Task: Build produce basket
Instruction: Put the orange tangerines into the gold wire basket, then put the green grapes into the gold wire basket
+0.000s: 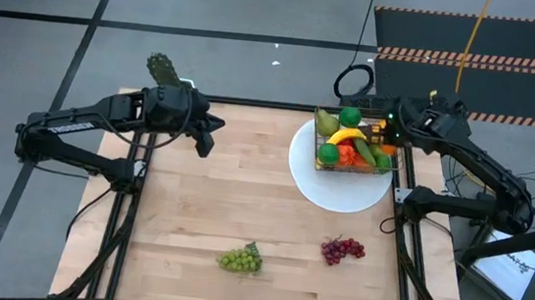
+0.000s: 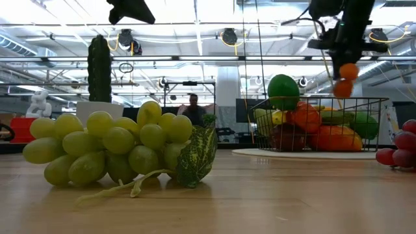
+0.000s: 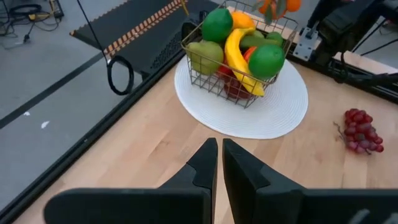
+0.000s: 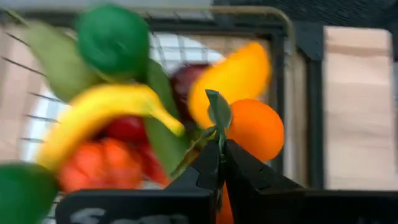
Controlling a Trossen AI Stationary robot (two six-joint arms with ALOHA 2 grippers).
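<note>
Green grapes (image 2: 117, 153) nearest low camera, on table front | right gripper (image 4: 221, 163) pinched on orange's (image 4: 256, 129) leafy stem, hanging over wire basket (image 1: 388, 172) | basket of produce on white plate (image 1: 337, 191) | red grapes (image 1: 343, 249) on table | left gripper (image 3: 219, 163) closed, empty, raised near cactus (image 1: 164, 69)

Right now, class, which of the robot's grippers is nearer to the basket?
The right. The right gripper hangs just above the basket, pinching an orange's stem. The left gripper hovers far across the table, shut and empty.
</note>
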